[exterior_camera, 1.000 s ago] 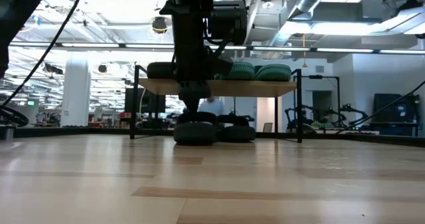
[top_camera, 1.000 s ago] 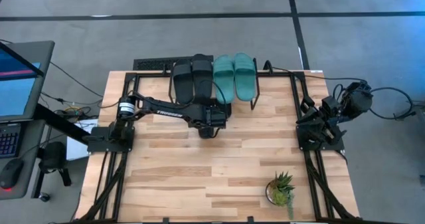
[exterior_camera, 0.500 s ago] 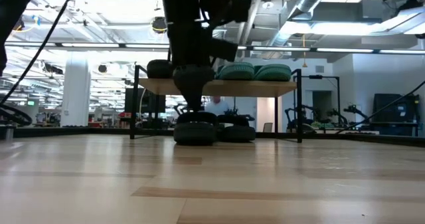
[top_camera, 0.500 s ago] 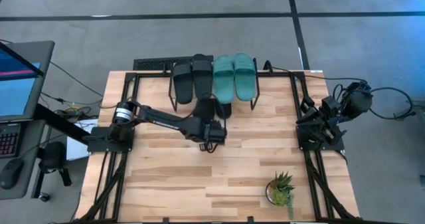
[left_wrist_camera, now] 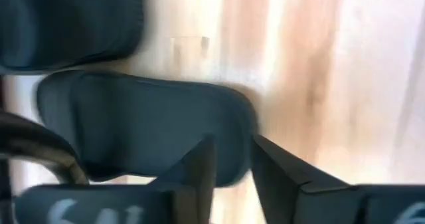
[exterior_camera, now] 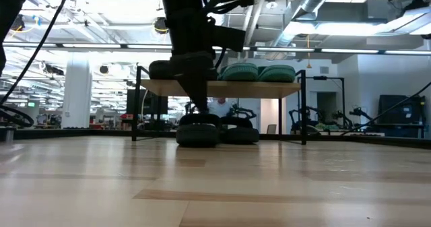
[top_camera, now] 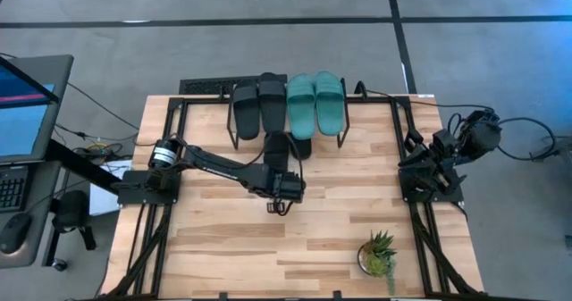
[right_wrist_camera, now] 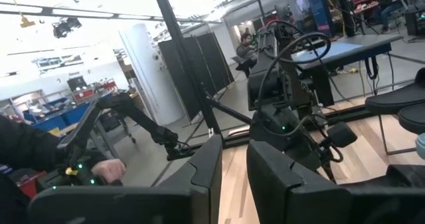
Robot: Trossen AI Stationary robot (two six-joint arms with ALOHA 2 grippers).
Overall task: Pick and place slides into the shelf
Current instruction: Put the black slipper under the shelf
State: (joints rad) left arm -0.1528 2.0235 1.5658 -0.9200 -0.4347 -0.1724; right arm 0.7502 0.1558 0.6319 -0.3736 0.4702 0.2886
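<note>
The shelf point(top_camera: 350, 131) stands at the table's far edge with two black slides point(top_camera: 257, 104) and two teal slides point(top_camera: 315, 103) lying on its top board point(exterior_camera: 269, 89). Two more black slides point(top_camera: 278, 147) point(top_camera: 302, 146) rest sole-down on the table under it, their near ends sticking out; the low view shows them side by side point(exterior_camera: 197, 134) point(exterior_camera: 240, 134). My left gripper point(top_camera: 279, 206) hangs slightly open and empty just near of the left one, which shows below its fingers in the left wrist view point(left_wrist_camera: 146, 124). My right gripper point(right_wrist_camera: 234, 164) is slightly open, parked at the table's right edge.
A small potted plant point(top_camera: 379, 255) stands near the front right. Black frame rails run along the table's left point(top_camera: 147, 238) and right point(top_camera: 433, 238) sides. A person's hand point(right_wrist_camera: 103, 169) shows in the right wrist view. The near half of the tabletop point(top_camera: 250, 256) is bare wood.
My left gripper has drawn back from over the black slide under the shelf toward the table's near edge. That slide, which the arm covered a second ago, now shows in part and lies still on the table.
</note>
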